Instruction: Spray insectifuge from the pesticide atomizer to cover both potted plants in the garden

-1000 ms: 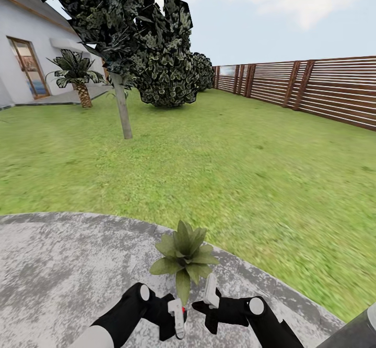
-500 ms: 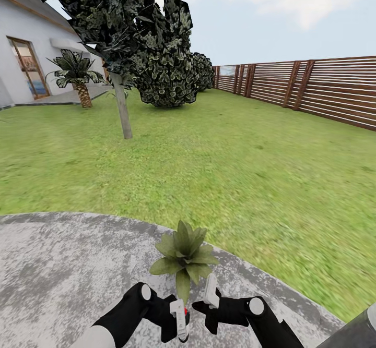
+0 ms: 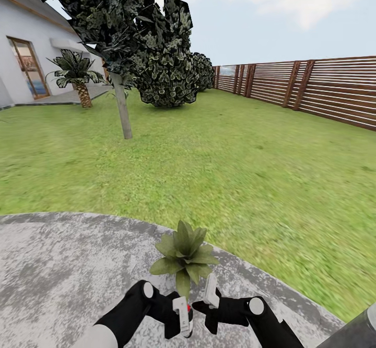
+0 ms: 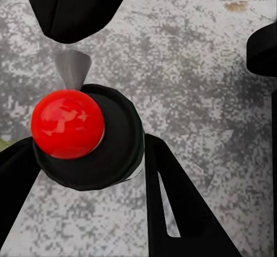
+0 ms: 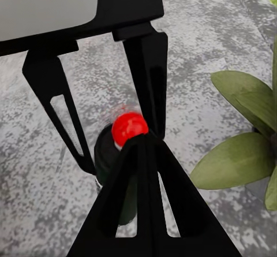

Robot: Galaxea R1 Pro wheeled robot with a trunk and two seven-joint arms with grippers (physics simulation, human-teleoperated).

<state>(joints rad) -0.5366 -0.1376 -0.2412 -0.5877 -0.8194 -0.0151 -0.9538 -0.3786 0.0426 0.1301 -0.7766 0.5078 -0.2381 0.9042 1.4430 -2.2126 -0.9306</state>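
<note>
We are standing on the round stone patio [image 3: 62,264] of the garden, with the lawn [image 3: 235,170] spreading ahead to the slatted fence [image 3: 324,90] at 2 o'clock and a white house [image 3: 21,50] at 10 o'clock.

1 potted plant [image 3: 184,256] is sitting at 6 o'clock in the head view, near the patio's curved edge and just ahead of both arms. Its broad green leaves [image 5: 242,147] are also showing beside the right fingers in the right wrist view; we cannot make out its pot.

Our left gripper [image 3: 181,316] is reaching in from 7 o'clock, and its dark fingers [image 4: 179,211] are sitting on either side of the pesticide atomizer [image 4: 86,136], a dark bottle seen from above with a red ball on top. In the right wrist view the same bottle [image 5: 118,153] is standing between the left fingers [image 5: 144,78], so we are reading them as closed around it, above the patio.

Our right gripper [image 3: 204,298] is coming in from 5 o'clock, just beside the left one, close behind the plant. We cannot tell how far its fingers [image 5: 141,193] are parted; nothing is showing in their grasp.
</note>
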